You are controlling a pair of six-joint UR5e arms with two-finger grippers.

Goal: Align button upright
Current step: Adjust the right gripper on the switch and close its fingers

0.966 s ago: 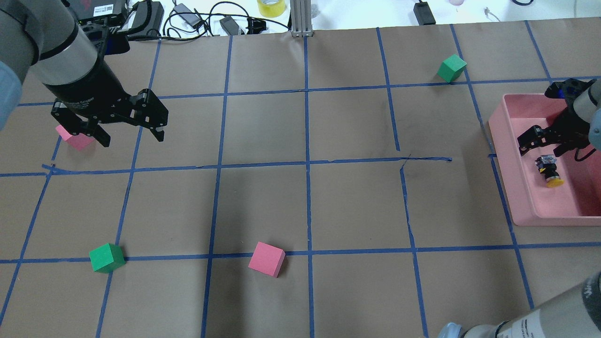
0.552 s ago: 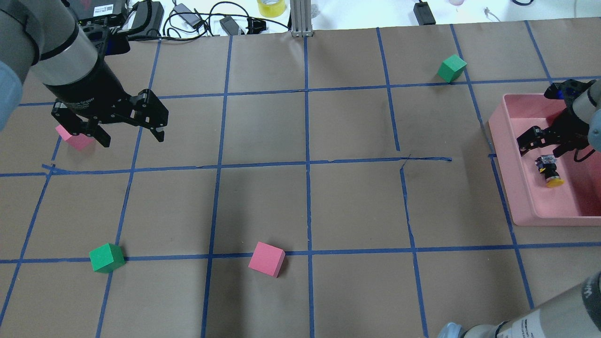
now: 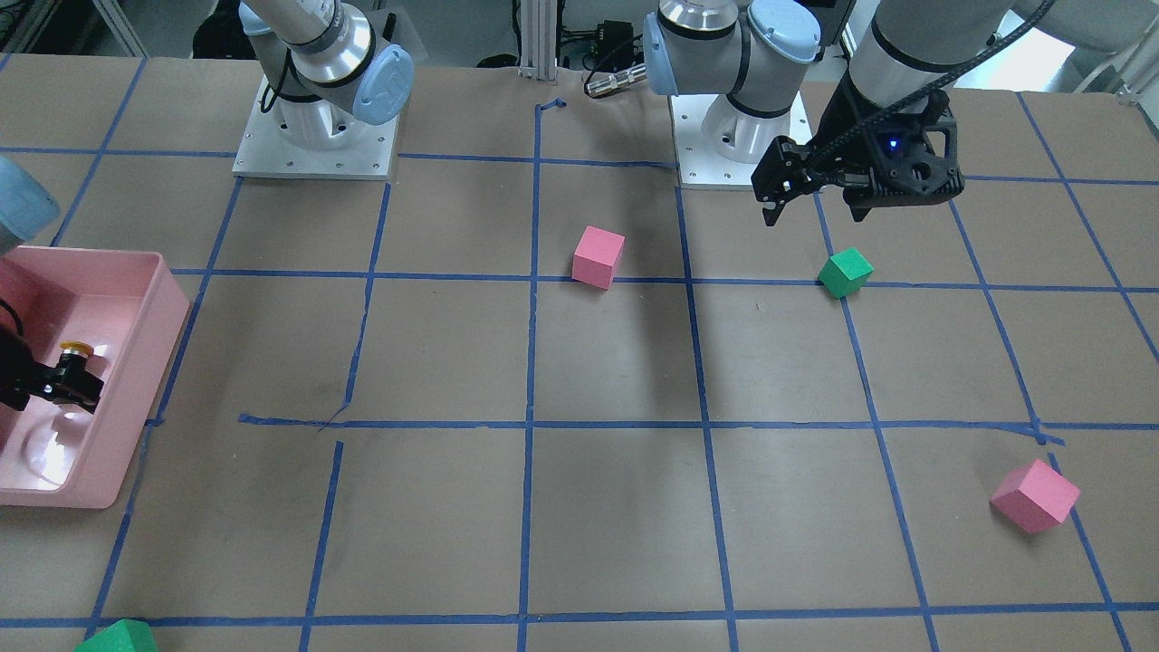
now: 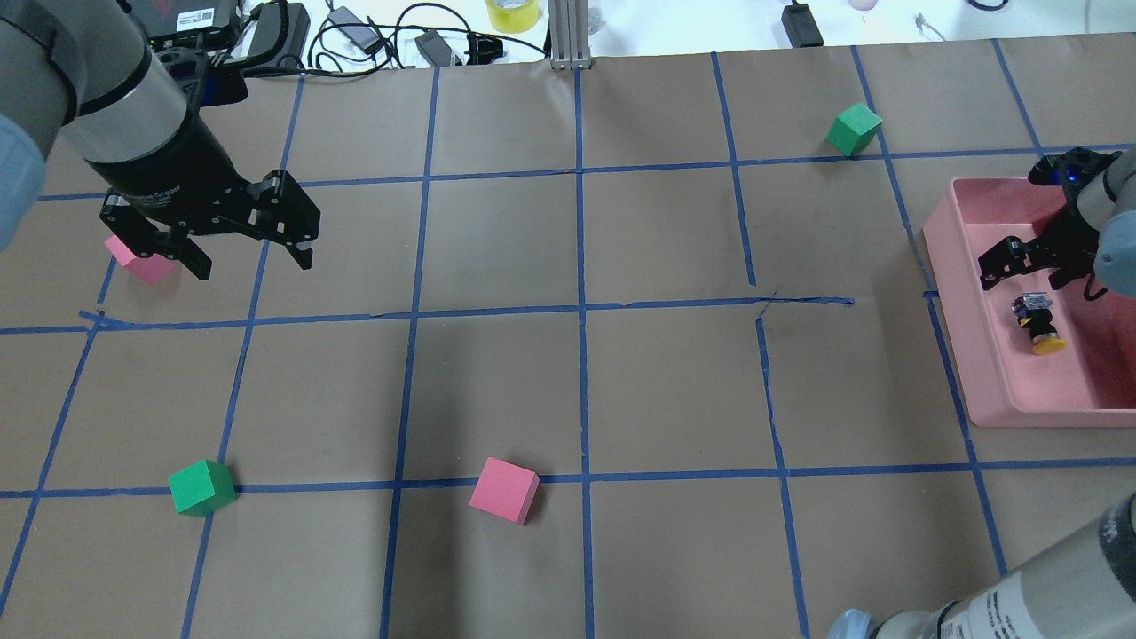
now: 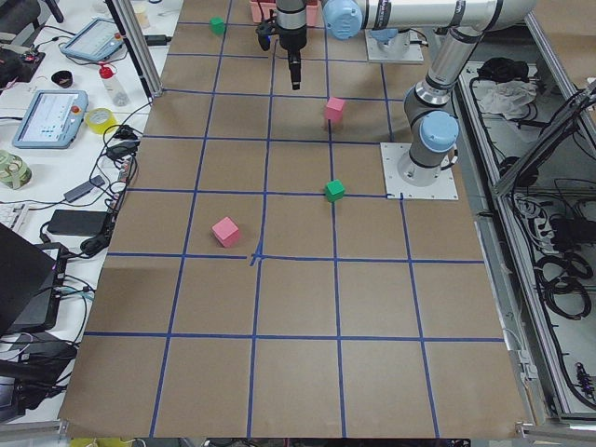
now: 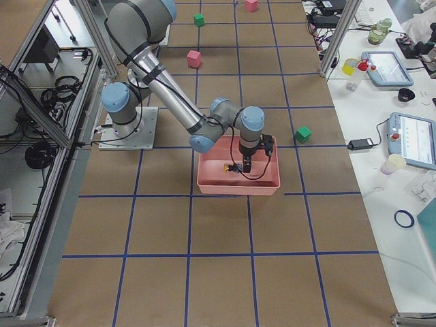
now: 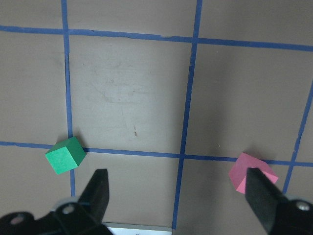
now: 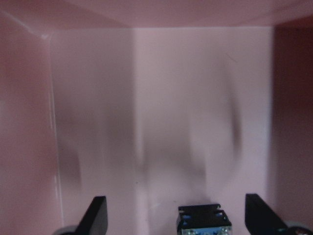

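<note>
The button [image 4: 1037, 325] lies on its side on the floor of the pink tray [image 4: 985, 355], yellow cap toward the robot and base block away from it. My right gripper [image 4: 1028, 275] is open inside the tray, just past the button's base end and apart from it. In the right wrist view the base block [image 8: 204, 223] shows at the bottom edge between the open fingers [image 8: 95, 215]. In the front-facing view the yellow cap [image 3: 74, 347] shows beside the right gripper [image 3: 45, 389]. My left gripper [image 4: 248, 260] is open and empty, raised over the table's far left.
A pink cube [image 4: 142, 263] sits at the far left, clear of my left gripper. A green cube [image 4: 202, 487] and another pink cube [image 4: 504, 490] lie near the front. A further green cube [image 4: 854, 129] lies at the back right. Cables and gear [image 4: 355, 35] line the far edge.
My right gripper has drawn back slightly from the button, still open. The button has not moved. My left arm has barely shifted.
</note>
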